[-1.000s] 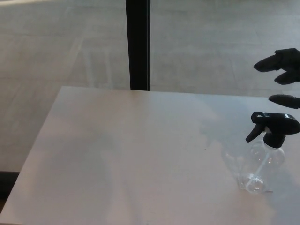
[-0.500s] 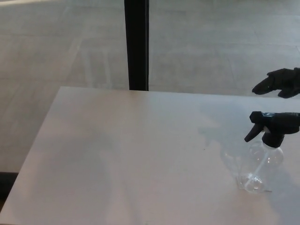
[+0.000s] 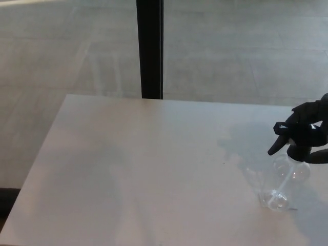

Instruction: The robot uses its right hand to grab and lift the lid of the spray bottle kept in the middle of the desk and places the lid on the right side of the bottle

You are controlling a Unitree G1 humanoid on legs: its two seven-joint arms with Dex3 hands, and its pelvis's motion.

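R hand (image 3: 311, 114) enters from the right edge, only partly in frame. Its black fingers (image 3: 302, 110) sit on top of the black trigger-spray lid (image 3: 297, 137), dark against dark, so contact looks likely but can't tell for sure. One more finger or the thumb (image 3: 319, 156) shows lower down, just right of the lid's collar. That puts digits above and below-right of the lid w/ the lid between them, i.e. spread around it rather than pressed together. Whether they actually pinch it: can't tell, since most of the hand is cut off by the frame edge.

Lid is seated on the clear spray bottle (image 3: 285, 182), nozzle pointing away from the fingers, toward picture left. Bottle body is directly below the fingers, upright on the white desk (image 3: 143, 169), near the desk's right side. Its dip tube is visible through the plastic.

Black post (image 3: 149, 48) stands behind the desk's far edge, well left of the fingers. L hand not visible.
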